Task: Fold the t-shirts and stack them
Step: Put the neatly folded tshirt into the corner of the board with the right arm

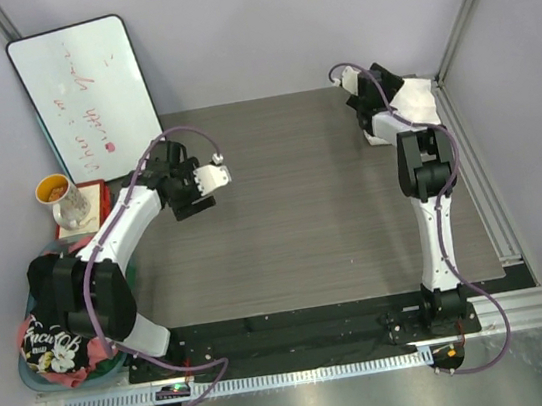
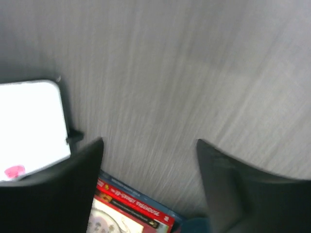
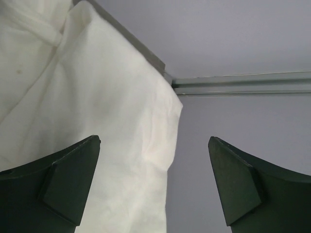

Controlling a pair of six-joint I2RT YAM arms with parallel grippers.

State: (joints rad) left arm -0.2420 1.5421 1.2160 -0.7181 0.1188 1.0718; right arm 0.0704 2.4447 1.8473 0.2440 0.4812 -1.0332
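A folded white t-shirt lies at the table's far right corner. My right gripper hovers just above its edge, open, with nothing between the fingers. A black t-shirt with pale lettering and a pink-red one are bunched in the basket at the near left. My left gripper hangs open over bare table at the left, holding nothing.
The teal-rimmed basket sits off the table's near-left corner. A whiteboard leans at the back left. A cup stands on a red book. A metal rail runs along the right edge.
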